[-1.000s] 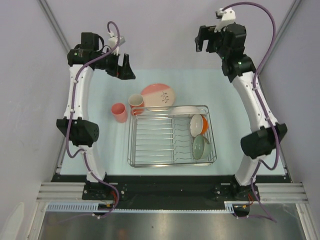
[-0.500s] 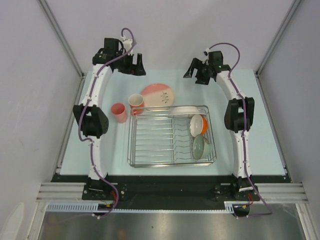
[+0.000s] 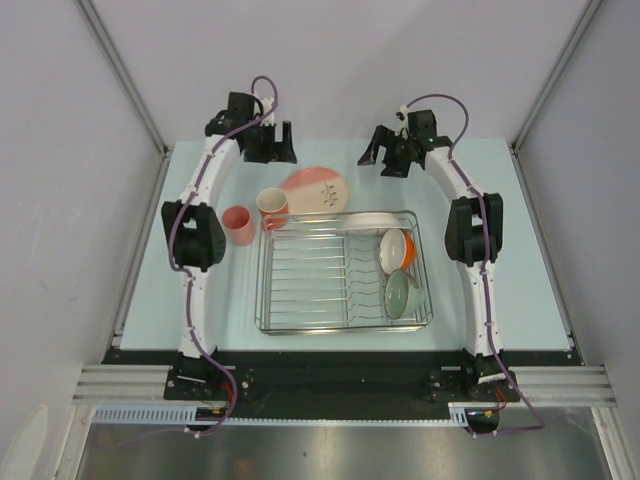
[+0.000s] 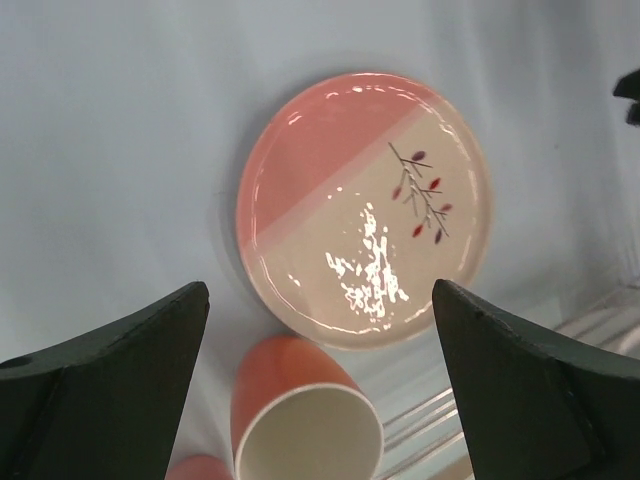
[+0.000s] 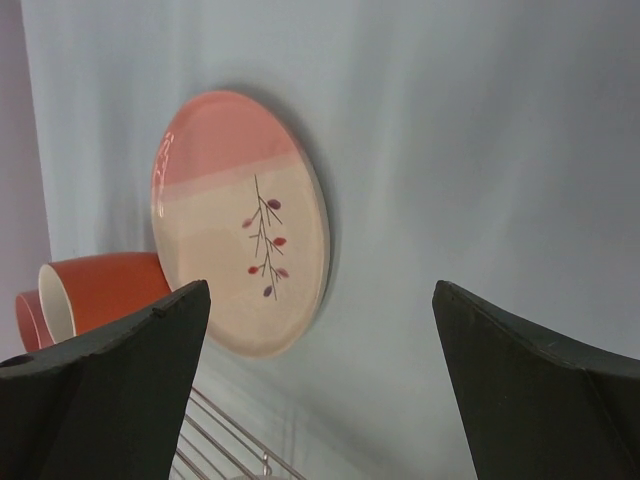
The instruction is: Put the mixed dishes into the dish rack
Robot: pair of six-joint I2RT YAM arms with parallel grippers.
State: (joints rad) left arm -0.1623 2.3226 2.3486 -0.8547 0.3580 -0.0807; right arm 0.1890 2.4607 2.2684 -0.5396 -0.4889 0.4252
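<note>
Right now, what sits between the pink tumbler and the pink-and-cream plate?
The orange mug stands there, mouth up, clearest in the top view.

The round pink-and-cream plate (image 3: 318,190) lies open to reach from its far and right sides. The orange mug with white inside (image 3: 272,208) stands just beside its near-left edge, with the pink tumbler (image 3: 238,225) beyond. The left bars of the silver wire dish rack (image 3: 305,285) are free; the orange bowl (image 3: 397,250), pale green bowl (image 3: 400,294) and white shallow plate (image 3: 365,220) take up its right end.
</note>
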